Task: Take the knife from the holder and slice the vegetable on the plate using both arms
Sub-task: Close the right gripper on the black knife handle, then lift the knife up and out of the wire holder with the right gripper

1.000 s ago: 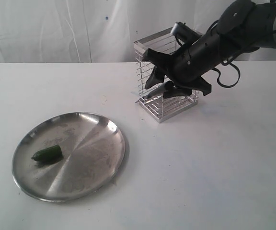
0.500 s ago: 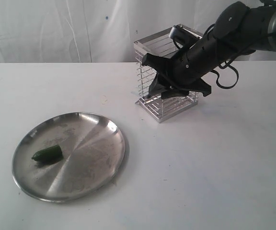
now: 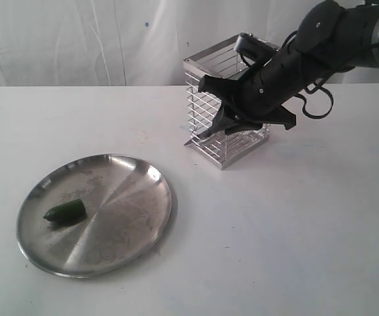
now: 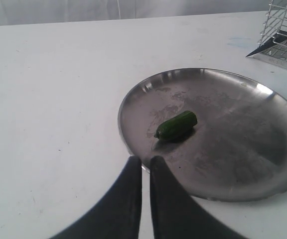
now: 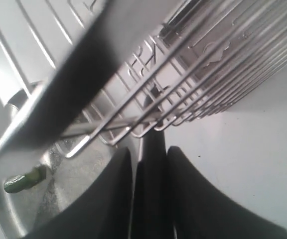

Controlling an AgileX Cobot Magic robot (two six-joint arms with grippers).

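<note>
Upper right of the exterior view: my right gripper clenches the knife at the holder; lower left, the vegetable lies on the plate, my left gripper closed empty.

Holder front: blocked by right claw gripping knife at the wire bars.
Tabletop between plate and holder: open.
</note>
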